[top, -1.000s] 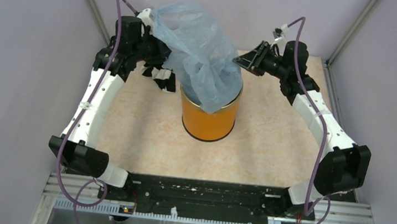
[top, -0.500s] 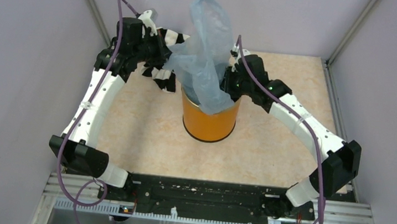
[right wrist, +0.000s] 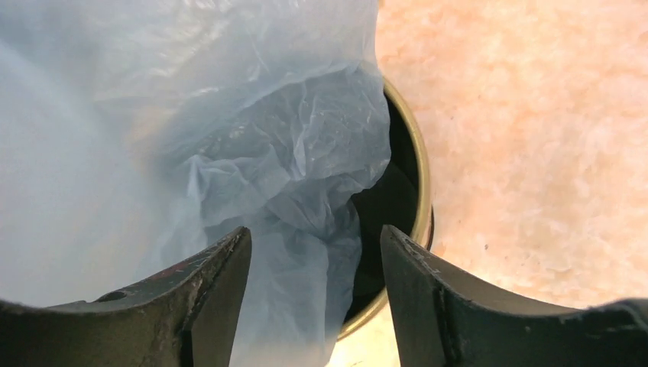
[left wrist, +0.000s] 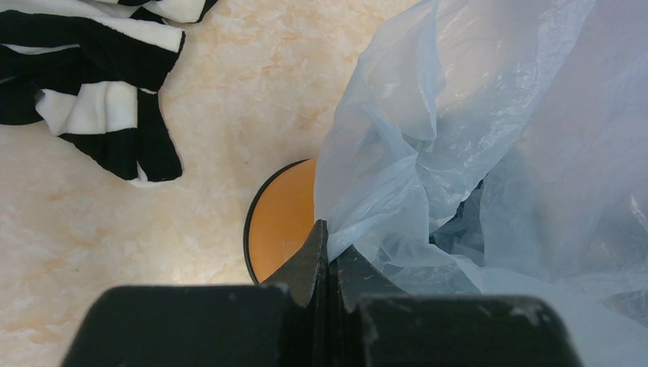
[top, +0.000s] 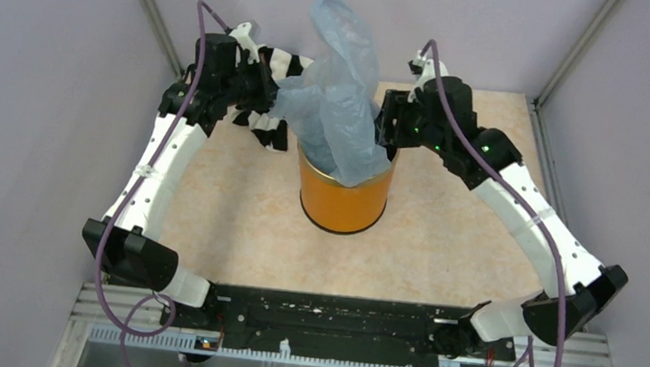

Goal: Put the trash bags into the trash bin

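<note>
The light-blue trash bag (top: 339,103) hangs part-way into the orange trash bin (top: 343,194), with a tall fold standing up above it. My left gripper (top: 283,97) is left of the bin and shut on the bag's edge. In the left wrist view its jaws (left wrist: 330,246) pinch the plastic (left wrist: 474,153) beside the bin's orange wall (left wrist: 286,218). My right gripper (top: 389,122) is open at the bin's right rim. In the right wrist view its fingers (right wrist: 315,237) straddle the bag (right wrist: 267,153) over the black inside and rim (right wrist: 419,183).
A black-and-white striped cloth (top: 262,127) lies on the table behind and left of the bin, under my left arm; it also shows in the left wrist view (left wrist: 99,92). Pale lavender walls close in the back and sides.
My right arm swung in from the back right to the bin's right rim, its jaws open around the bag. The bag's top rose into a tall fold. My left gripper stayed shut.
</note>
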`<action>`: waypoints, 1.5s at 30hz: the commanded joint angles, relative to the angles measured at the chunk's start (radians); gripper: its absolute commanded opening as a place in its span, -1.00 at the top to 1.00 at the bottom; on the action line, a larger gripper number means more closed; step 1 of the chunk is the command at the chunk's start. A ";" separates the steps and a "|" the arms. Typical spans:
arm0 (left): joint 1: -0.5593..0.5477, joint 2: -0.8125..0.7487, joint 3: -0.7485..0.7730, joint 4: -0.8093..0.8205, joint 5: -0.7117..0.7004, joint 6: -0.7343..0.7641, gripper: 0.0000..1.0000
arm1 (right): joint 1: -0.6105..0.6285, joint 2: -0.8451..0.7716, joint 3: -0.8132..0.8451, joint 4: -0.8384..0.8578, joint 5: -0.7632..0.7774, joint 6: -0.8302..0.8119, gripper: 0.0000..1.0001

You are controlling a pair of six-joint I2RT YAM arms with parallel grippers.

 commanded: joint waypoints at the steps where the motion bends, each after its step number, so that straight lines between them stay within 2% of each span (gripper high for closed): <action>1: 0.006 -0.008 -0.008 0.057 -0.009 -0.007 1.00 | -0.003 -0.104 0.042 -0.024 0.043 -0.015 -0.34; 8: 0.006 -0.011 -0.009 0.058 -0.001 -0.010 1.00 | -0.003 -0.294 -0.068 0.001 0.005 -0.036 -0.56; 12: 0.006 -0.021 -0.011 0.058 0.003 -0.010 1.00 | -0.003 -0.481 -0.243 0.103 -0.117 -0.070 -0.65; 16: 0.006 -0.028 -0.016 0.062 0.005 -0.013 1.00 | -0.003 -0.598 -0.416 0.239 -0.289 -0.076 -0.83; 22: 0.006 -0.035 -0.018 0.071 0.017 -0.023 1.00 | 0.008 -0.540 -0.439 0.303 -0.336 -0.095 -0.97; 27: 0.006 -0.038 -0.027 0.078 0.025 -0.026 1.00 | 0.117 -0.440 -0.398 0.318 -0.181 -0.153 -0.97; 29: 0.006 -0.040 -0.028 0.079 0.028 -0.028 1.00 | 0.171 -0.389 -0.374 0.310 -0.103 -0.183 -0.91; 31: 0.006 -0.040 -0.027 0.082 0.035 -0.032 1.00 | 0.192 -0.354 -0.362 0.312 -0.002 -0.192 -0.75; 32: 0.006 -0.039 -0.026 0.082 0.038 -0.035 1.00 | 0.194 -0.338 -0.359 0.313 0.038 -0.191 -0.60; 36: 0.005 -0.042 -0.026 0.082 0.062 -0.042 1.00 | 0.200 -0.305 -0.408 0.354 0.196 -0.199 0.28; 37: 0.005 -0.044 -0.027 0.081 0.066 -0.044 1.00 | 0.202 -0.301 -0.427 0.375 0.213 -0.205 0.41; 39: 0.005 -0.050 -0.030 0.082 0.078 -0.049 1.00 | 0.205 -0.288 -0.452 0.401 0.241 -0.217 0.51; 42: 0.005 -0.061 -0.040 0.091 0.105 -0.065 1.00 | 0.215 -0.259 -0.475 0.428 0.270 -0.241 0.55; 45: 0.005 -0.081 -0.055 0.102 0.135 -0.086 1.00 | 0.217 -0.233 -0.479 0.447 0.249 -0.257 0.44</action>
